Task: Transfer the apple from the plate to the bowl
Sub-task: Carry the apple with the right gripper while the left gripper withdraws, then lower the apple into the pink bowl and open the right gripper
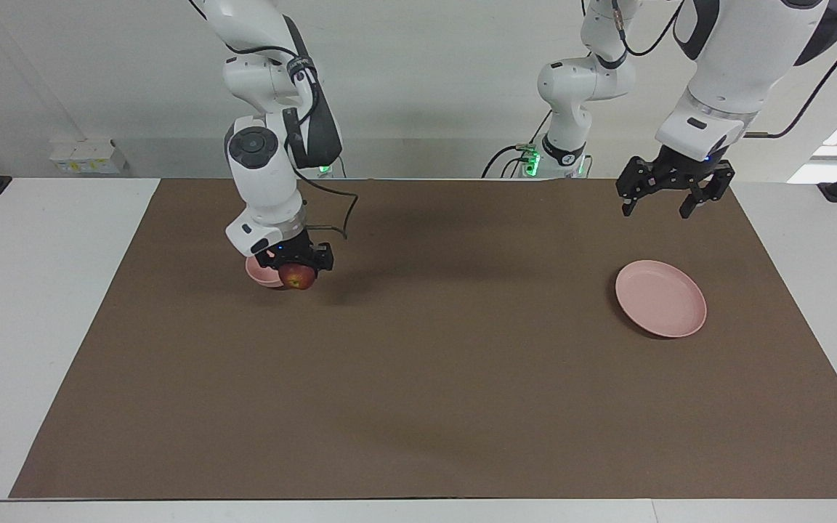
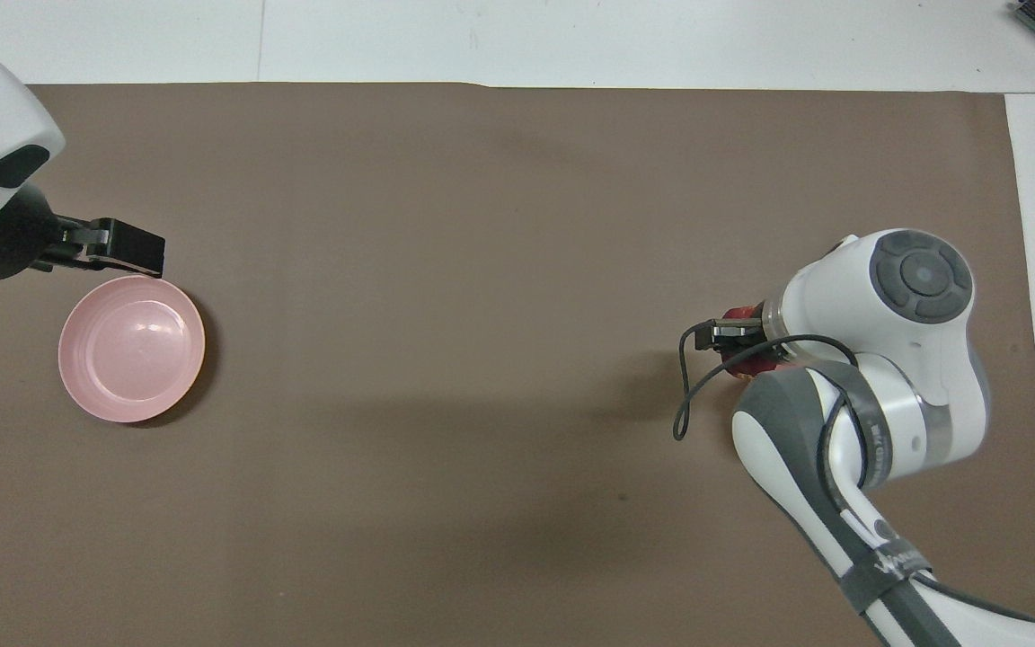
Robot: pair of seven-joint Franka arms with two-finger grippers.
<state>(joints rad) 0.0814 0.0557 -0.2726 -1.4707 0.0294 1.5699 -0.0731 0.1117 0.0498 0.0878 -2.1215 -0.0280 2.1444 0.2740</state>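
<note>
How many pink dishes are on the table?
2. The plate sits bare at the left arm's end of the table. The bowl is at the right arm's end, mostly hidden by the right gripper holding the apple.

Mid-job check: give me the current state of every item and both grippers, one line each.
apple: held in the air, at the bowl, not yet in it.
bowl: upright, mostly hidden by the arm.
plate: empty, flat on the mat.
right gripper: shut on apple.
left gripper: open, empty, raised, moving away.
</note>
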